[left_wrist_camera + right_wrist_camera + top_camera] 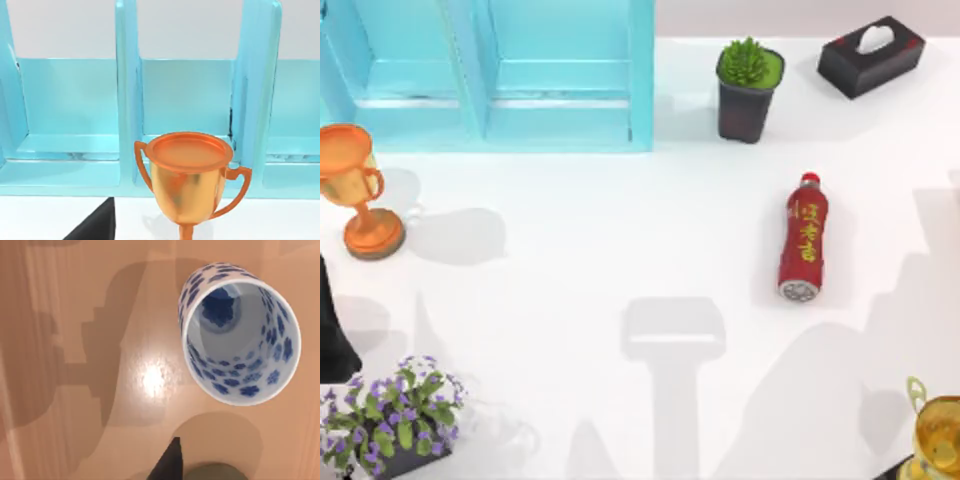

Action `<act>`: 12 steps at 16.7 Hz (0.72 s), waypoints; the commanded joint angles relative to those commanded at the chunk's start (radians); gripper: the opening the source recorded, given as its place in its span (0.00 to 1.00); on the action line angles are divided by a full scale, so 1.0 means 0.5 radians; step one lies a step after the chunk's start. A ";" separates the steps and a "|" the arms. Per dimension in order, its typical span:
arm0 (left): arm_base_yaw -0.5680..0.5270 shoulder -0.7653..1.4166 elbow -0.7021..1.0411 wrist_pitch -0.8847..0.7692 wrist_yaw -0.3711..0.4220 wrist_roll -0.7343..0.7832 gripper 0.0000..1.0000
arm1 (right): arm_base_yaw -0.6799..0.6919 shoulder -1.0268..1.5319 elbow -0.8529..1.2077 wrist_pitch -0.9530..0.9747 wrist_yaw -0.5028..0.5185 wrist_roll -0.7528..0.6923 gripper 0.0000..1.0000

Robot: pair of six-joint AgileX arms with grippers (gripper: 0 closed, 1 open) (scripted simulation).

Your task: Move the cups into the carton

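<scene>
Right wrist view looks straight down into a white cup with blue floral pattern point(241, 332), upright on a glossy wooden surface point(60, 390), its long axis vertical and its open mouth facing my camera. A rounded dark olive-grey rim point(215, 472), probably the second cup, sits at the picture's edge just beside a black fingertip point(167, 462) of my right arm. I cannot tell whether either gripper is spread or closed. I judge the right arm the nearer one to the floral cup, which lies directly beneath its wrist.

Top view shows the white table point(570, 290) with the turquoise carton point(490, 75) at its far left, smooth-walled and split by upright dividers. An orange trophy point(355, 190) stands near the carton, a red bottle point(803, 238) lies on its side toward the right, and a gold trophy point(938, 432) is at the near right corner. A potted succulent point(749, 88), a tissue box point(871, 55) and a purple flower pot point(392, 418) stand around the edges.

Left wrist view faces the glossy orange trophy and the carton's empty compartments
</scene>
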 joint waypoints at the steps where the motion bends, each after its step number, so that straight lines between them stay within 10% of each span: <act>1: 0.000 0.000 0.000 0.000 0.000 0.000 1.00 | 0.000 0.000 0.000 0.000 0.000 0.000 0.90; 12: 0.000 0.000 0.000 0.000 0.000 0.000 1.00 | 0.000 0.002 0.006 -0.006 0.000 0.000 1.00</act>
